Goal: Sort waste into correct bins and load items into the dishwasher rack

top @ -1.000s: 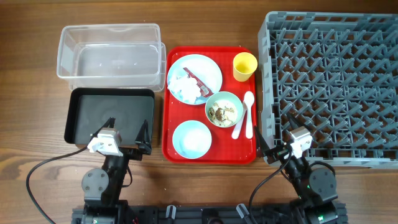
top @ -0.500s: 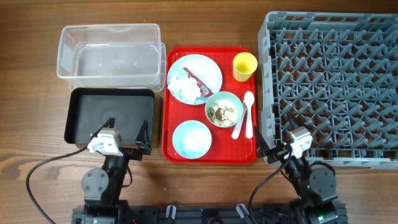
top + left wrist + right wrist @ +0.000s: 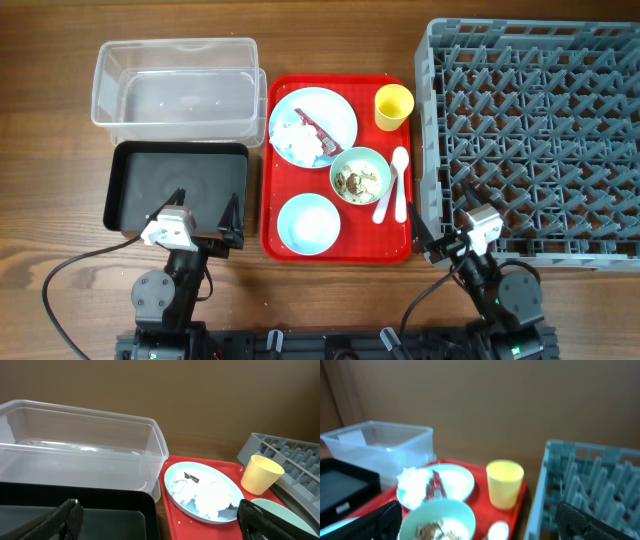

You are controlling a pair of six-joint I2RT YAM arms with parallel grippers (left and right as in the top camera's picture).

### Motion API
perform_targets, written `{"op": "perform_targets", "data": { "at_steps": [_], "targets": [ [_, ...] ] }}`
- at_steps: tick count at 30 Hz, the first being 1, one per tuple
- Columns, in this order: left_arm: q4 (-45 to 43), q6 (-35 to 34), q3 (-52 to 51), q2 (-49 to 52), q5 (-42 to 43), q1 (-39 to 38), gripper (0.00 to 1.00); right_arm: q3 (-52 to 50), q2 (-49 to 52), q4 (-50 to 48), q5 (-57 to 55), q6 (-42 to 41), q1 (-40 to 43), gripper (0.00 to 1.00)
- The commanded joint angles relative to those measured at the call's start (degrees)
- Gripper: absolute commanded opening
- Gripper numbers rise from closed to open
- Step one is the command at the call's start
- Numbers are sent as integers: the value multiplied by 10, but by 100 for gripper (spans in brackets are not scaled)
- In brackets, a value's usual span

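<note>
Left pincer [image 3: 206,200]: spread wide, empty, over near end of black tray [image 3: 150,180]. Right pincer [image 3: 440,205]: spread wide, empty, at near left corner of dishwasher rack [image 3: 530,120]. Crumpled tissue [image 3: 295,142] on pale blue plate [image 3: 335,108], ahead and rightward of left pincer, ahead and leftward of right pincer; probably nearer the left. Red wrapper strip [image 3: 318,130] just beside tissue, long axis diagonal, far-left to near-right. Clear tub [image 3: 175,75] straight ahead of left pincer, just beyond black tray, as likely destination for a short leftward carry

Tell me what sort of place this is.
Likely a tabletop dish-clearing setup: flat red serving tray of used dishes, large grey lattice dishwasher rack, clear plastic tub beside shallow black tray.
</note>
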State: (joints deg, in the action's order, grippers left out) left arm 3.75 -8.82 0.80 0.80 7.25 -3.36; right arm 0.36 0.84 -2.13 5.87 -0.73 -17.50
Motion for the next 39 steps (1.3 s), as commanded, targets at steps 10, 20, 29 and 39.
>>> {"op": "perform_targets", "data": {
  "at_steps": [10,20,29,39],
  "targets": [
    [-60,9,34,1,84,4,100,71,6,6,35,1,3,100],
    [24,12,239,193,84,3,100,276,147,122,48,5,3,100],
    [224,57,560,494,83,-56,100,432,309,223,103,-1,3,100],
    [542,52,959,886,82,-184,100,534,435,348,132,-24,3,100]
  ]
}}
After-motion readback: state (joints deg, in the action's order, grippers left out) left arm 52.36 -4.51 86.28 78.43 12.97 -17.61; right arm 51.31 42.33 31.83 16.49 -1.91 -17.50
